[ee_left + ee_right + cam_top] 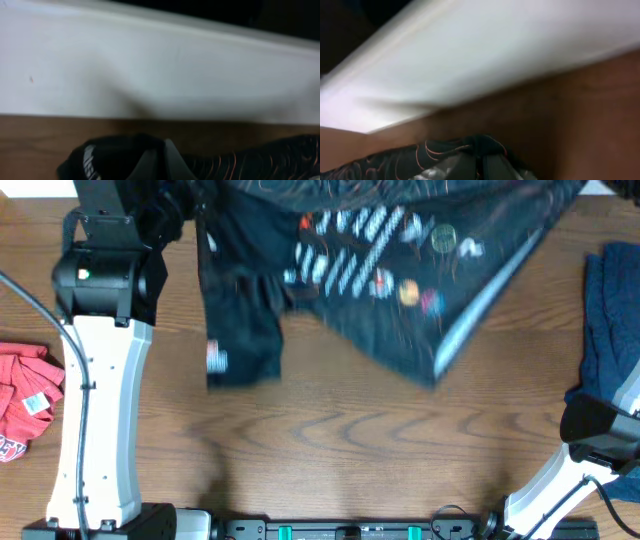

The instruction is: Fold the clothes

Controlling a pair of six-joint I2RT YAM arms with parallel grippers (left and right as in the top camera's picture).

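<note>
The black jersey (380,270) is stretched left to right across the upper part of the overhead frame, above the bench (330,450); its frame-left end is pinched by the left claw (155,167), its frame-right end by the right claw (477,167); both claws are pressed together on cloth.

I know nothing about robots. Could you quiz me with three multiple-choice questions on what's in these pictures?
1. Where does the red shirt lie, seen from overhead? A left edge; B centre; C right edge.
2. The thin lines on the black jersey are: A green; B orange; C purple.
3. The jersey is: A neatly folded; B spread out, unfolded; C rolled up.
Answers: A, it lies beside the left arm; B, the wrist views show it; B, it spreads wide, pinched by the left fingers and right fingers.
</note>
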